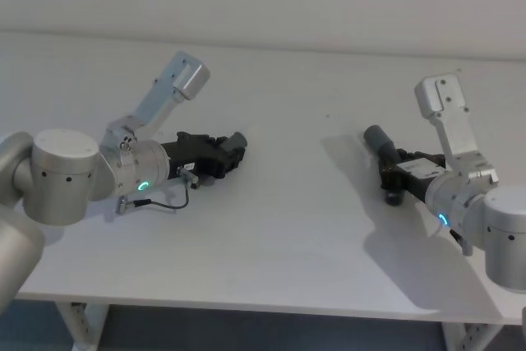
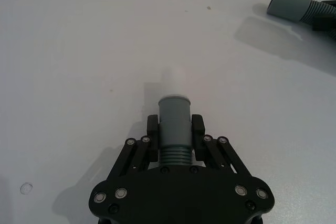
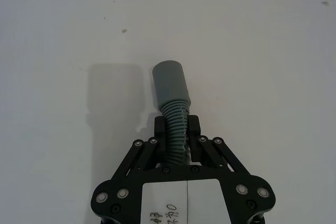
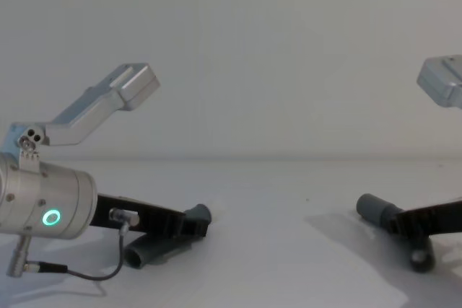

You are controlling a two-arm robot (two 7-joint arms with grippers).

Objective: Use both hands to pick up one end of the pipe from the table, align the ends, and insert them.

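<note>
Left gripper (image 2: 175, 132) clamped on white-tipped pipe piece (image 2: 174, 111), right gripper (image 3: 177, 129) clamped on collared piece (image 3: 169, 83); both low over bench (image 1: 288, 236), ends well apart, not aligned.

1. Bright, even, diffuse light. The matt white desk (image 1: 279, 236) reads flat and uniform.
2. Soft grey shadows (image 1: 370, 228) lie on the desk, darker by the right end effector (image 1: 391, 163), paler by the left end effector (image 1: 228, 154).
3. Right wrist view: collared pipe piece (image 3: 170, 93) is sharp, with its shadow on the desk just beside it.
4. Left wrist view: tipped pipe piece (image 2: 174, 124) is crisp, but its white tip (image 2: 174, 81) nearly washes out against the desk.
5. Chest view: hazy and low in contrast. The desk's far edge blurs into the wall (image 4: 289, 55). A green ring (image 4: 51, 217) glows.
</note>
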